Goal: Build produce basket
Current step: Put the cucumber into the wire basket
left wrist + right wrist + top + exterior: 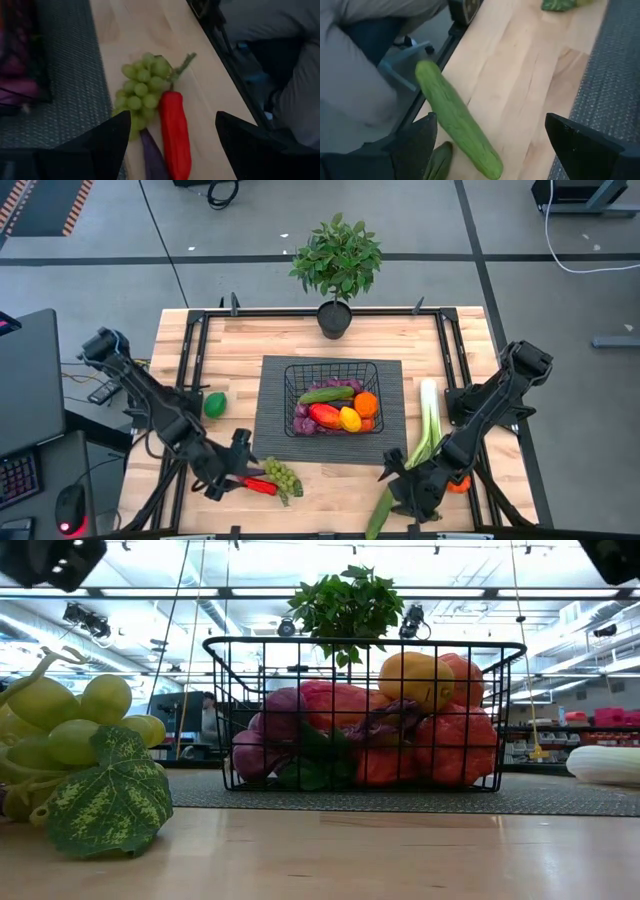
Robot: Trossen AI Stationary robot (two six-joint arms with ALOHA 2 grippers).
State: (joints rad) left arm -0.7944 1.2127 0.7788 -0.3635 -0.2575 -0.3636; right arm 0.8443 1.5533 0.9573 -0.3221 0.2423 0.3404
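Observation:
The black wire basket (331, 370) stands on a ribbed grey mat mid-table and holds a cucumber, an orange, a yellow piece, a red pepper and purple grapes. Near the front left edge lie green grapes (142, 90), a long red pepper (175, 132) and a dark purple piece (152, 157). My left gripper (173, 120) hangs open above them, slanting down. At the front right a cucumber (455, 120) lies on the wood. My right gripper (491, 120) is open above it, with the cucumber near one finger. A pale-green leek (428, 425) lies right of the mat.
A potted plant (336, 265) stands at the far edge behind the basket. A round green fruit (214, 404) lies left of the mat (275, 410). An orange piece (459, 483) sits beside the right arm. A person's grey clothing (300, 100) shows beyond the near edge.

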